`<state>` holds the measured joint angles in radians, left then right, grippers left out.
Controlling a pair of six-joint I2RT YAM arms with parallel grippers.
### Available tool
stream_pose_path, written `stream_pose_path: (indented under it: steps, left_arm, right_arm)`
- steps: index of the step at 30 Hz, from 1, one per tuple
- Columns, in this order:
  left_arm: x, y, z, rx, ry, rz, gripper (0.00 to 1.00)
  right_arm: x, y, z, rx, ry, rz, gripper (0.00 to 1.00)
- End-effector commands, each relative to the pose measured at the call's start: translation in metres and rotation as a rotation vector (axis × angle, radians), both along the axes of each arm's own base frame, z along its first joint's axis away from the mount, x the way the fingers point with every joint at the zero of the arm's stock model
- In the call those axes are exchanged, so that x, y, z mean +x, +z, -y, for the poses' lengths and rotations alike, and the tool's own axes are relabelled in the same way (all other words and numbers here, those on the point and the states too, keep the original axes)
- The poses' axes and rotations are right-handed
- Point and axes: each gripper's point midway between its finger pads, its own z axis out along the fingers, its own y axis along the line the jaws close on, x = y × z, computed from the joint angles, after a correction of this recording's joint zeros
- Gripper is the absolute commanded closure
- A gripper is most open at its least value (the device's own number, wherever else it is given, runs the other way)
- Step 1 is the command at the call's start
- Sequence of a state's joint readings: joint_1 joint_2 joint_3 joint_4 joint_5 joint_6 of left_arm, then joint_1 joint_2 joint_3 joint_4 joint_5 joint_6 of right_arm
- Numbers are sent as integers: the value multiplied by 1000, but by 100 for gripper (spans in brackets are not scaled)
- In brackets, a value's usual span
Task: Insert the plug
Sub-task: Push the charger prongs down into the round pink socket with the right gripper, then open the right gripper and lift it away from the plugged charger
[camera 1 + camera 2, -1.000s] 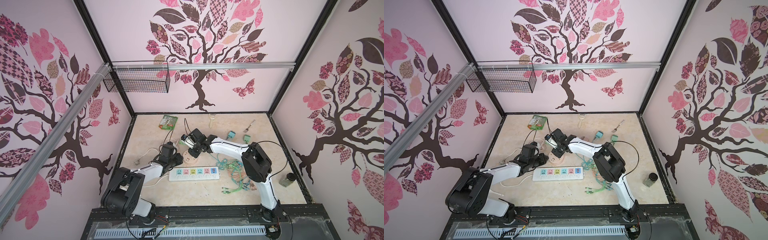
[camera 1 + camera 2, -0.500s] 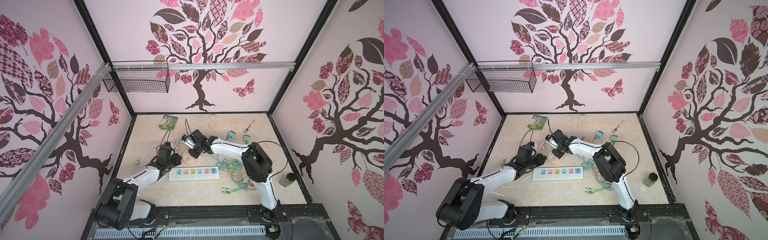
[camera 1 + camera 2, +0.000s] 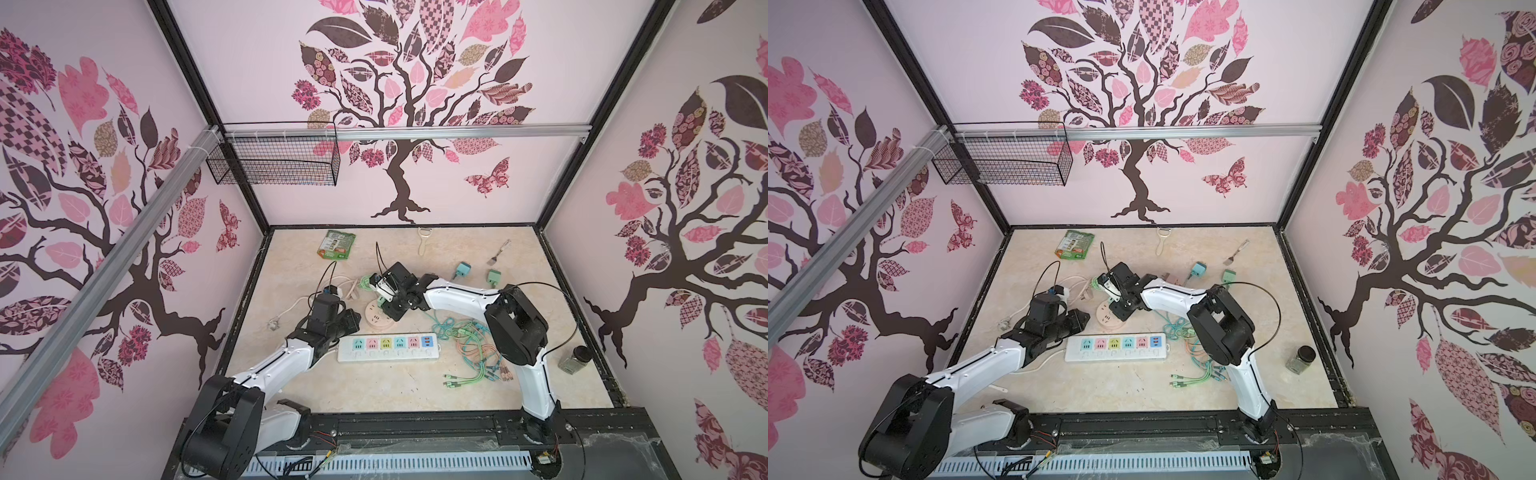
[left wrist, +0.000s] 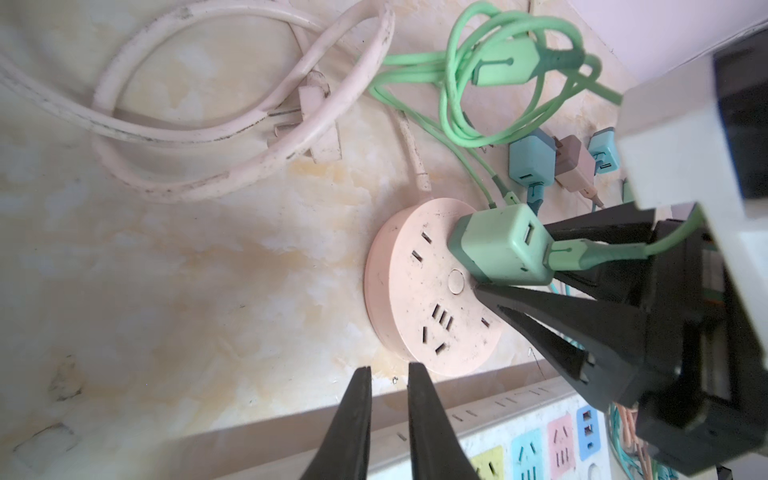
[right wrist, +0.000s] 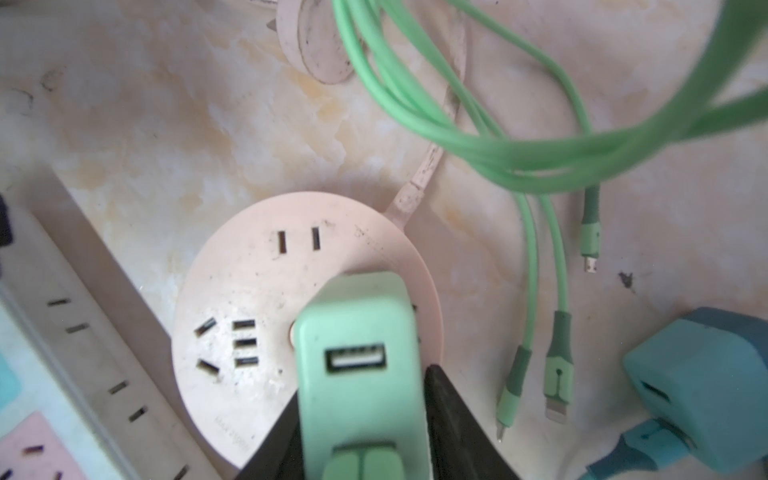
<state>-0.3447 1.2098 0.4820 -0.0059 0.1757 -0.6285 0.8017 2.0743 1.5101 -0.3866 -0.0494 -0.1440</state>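
Green charger (image 4: pixel 498 249) sits on the round socket (image 4: pixel 415 299); right end effector (image 4: pixel 513 262) straddles it, grip unclear. Left end effector (image 4: pixel 388 370) hangs nearly closed, empty, near power strip (image 4: pixel 498 419).

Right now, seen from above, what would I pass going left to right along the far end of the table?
A green snack packet → a pale beige peeler → a small metal fork.

Left arm (image 3: pixel 286 359) stretches forward, low; left pincer (image 4: pixel 389 369) has its jaws almost touching. Right arm (image 3: pixel 457 297) reaches across toward it — right pincer (image 4: pixel 511 257) angled down, jaws parted, grip unclear.
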Motion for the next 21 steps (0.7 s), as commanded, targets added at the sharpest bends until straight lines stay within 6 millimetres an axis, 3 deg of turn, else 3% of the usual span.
stream_pose_path:
  steps: [1, 11, 21]
  left_arm:
    - [-6, -6, -6, 18, 10, -11, 79]
    - [-9, -1, -8, 14, 13, 3, 72]
    - [-9, 2, -7, 7, 10, 8, 69]
  right_arm:
    - [-10, 23, 9, 27, -23, -15, 53]
    - [-32, 46, 23, 108, -50, -25, 34]
    - [-58, 32, 38, 112, -44, -89, 29]
